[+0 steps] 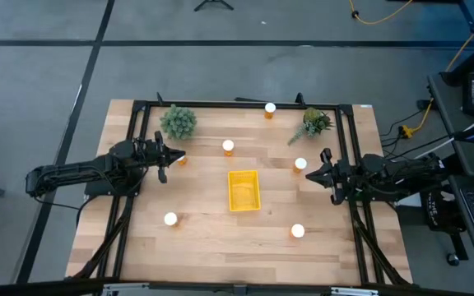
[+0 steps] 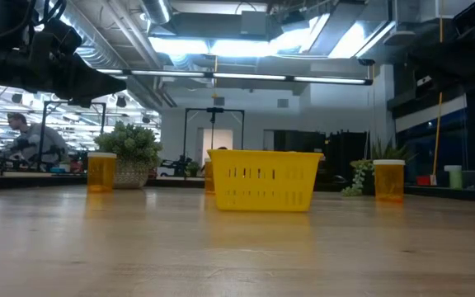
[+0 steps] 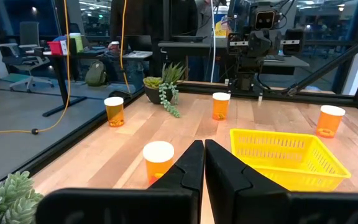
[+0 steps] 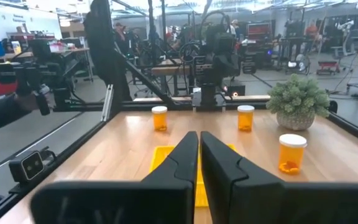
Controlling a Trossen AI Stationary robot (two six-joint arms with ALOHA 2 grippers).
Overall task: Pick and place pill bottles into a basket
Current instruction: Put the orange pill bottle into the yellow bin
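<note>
The yellow basket [image 1: 244, 190] stands mid-table and also shows in the low view [image 2: 262, 179]. Six orange pill bottles with white caps stand upright on their bases around it: far [image 1: 270, 108], [image 1: 228, 146], right [image 1: 300, 164], near [image 1: 170, 219], [image 1: 298, 231], and one [image 1: 181, 159] just under my left gripper's tips. My left gripper [image 1: 168, 156] is shut and empty, raised above the table at the left [image 3: 202, 163]. My right gripper [image 1: 313, 173] is shut and empty at the right [image 4: 199, 155], close to the bottle at the right.
Two small green plants stand at the back, one at the left [image 1: 178, 122] and one at the right [image 1: 313, 124]. A black frame [image 1: 237, 104] runs round the table's far and side edges. Bare wood lies along the near edge.
</note>
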